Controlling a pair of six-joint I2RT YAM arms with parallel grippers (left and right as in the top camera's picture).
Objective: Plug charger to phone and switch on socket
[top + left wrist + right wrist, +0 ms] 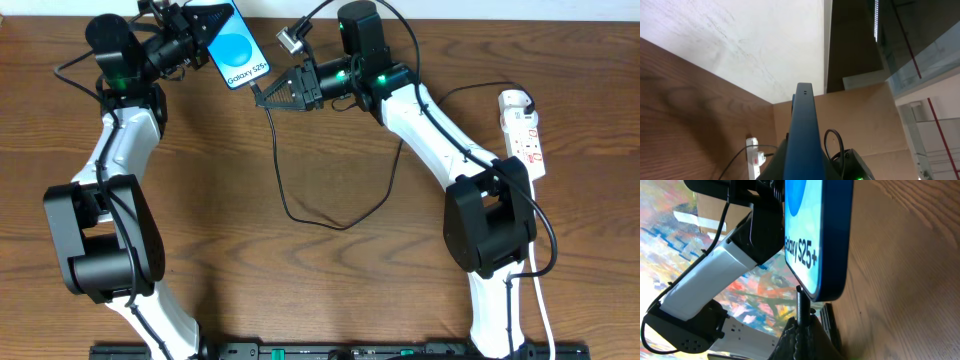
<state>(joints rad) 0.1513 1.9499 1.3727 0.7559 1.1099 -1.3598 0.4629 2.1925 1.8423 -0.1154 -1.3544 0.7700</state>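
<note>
The phone (238, 50), blue screen up, is held off the table at the back left, with my left gripper (207, 32) shut on its far end. In the left wrist view the phone (804, 135) shows edge-on between the jaws of that gripper (803, 172). My right gripper (262, 95) is shut on the charger plug (801, 305), whose tip meets the phone's lower edge (825, 240). The black charger cable (320, 222) loops across the table. The socket (525, 135) lies at the right edge, apart from both grippers.
A white adapter (758, 159) sits in the socket with a black lead running off it. The socket's white cord (543, 290) runs toward the front edge beside the right arm's base. A brown board and a wall stand behind the table.
</note>
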